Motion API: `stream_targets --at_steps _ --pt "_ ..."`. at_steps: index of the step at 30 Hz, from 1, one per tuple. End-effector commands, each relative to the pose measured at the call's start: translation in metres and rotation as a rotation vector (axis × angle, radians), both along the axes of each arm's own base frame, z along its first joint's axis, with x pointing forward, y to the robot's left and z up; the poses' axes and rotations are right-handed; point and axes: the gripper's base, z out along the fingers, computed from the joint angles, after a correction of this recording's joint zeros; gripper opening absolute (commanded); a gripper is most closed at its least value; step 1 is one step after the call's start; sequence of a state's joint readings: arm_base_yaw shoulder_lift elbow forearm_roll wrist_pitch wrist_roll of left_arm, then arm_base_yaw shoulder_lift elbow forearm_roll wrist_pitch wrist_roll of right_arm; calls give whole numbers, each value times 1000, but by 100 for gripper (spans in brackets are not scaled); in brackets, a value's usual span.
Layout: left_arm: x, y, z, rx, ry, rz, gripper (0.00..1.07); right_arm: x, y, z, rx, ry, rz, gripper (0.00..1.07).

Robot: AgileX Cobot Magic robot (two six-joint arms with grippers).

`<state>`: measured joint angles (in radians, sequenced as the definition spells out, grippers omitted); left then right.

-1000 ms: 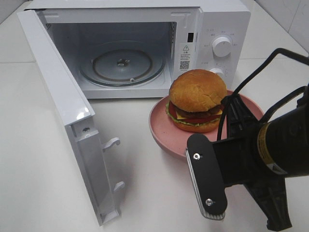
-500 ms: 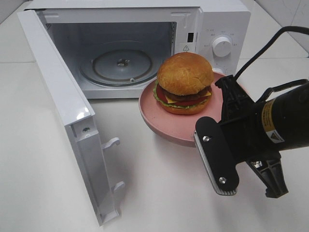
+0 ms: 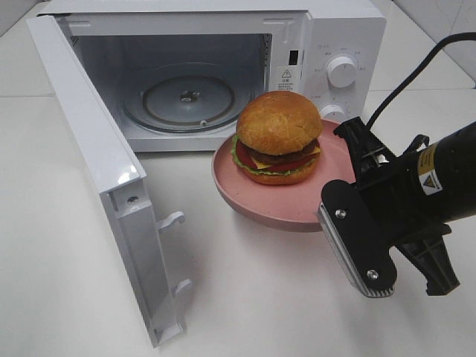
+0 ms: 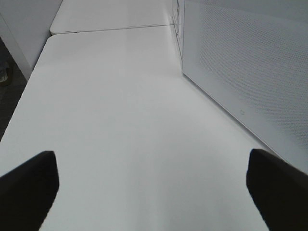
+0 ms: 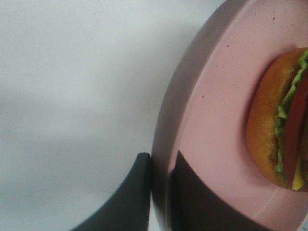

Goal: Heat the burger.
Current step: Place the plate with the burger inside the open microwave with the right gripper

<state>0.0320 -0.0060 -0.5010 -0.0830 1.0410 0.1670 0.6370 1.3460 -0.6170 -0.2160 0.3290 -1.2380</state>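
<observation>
The burger point(image 3: 278, 137) sits on the pink plate point(image 3: 297, 208), just in front of the open microwave point(image 3: 335, 30). The right gripper point(image 5: 161, 159) is clamped on the plate's rim. The left gripper point(image 4: 151, 159) has its jaws wide apart beside the microwave.

Hidden or cropped
The black right gripper point(image 3: 332, 204) covers the round pink plate's point(image 3: 290, 202) lower-right rim; the right wrist frame crops the golden-bun burger point(image 5: 284, 120); the white microwave's point(image 3: 349, 30) sticker point(image 3: 285, 85) seems too small to read.
</observation>
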Motion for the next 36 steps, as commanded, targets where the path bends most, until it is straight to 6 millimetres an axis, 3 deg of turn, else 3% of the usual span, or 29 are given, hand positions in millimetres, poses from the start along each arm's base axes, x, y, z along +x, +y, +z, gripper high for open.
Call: stream_targets --at_steps 1,13,30,36 --pt "-1 0 -1 -5 -6 2 100 5 5 7 48 -74 62 1" --pt "-1 0 -1 -5 -6 2 100 7 13 13 159 -113 121 1" --pt "-1 0 -1 -5 -6 2 100 10 15 15 163 -144 137 0" --pt "-1 0 -1 -5 -6 2 100 25 27 15 147 -106 141 0"
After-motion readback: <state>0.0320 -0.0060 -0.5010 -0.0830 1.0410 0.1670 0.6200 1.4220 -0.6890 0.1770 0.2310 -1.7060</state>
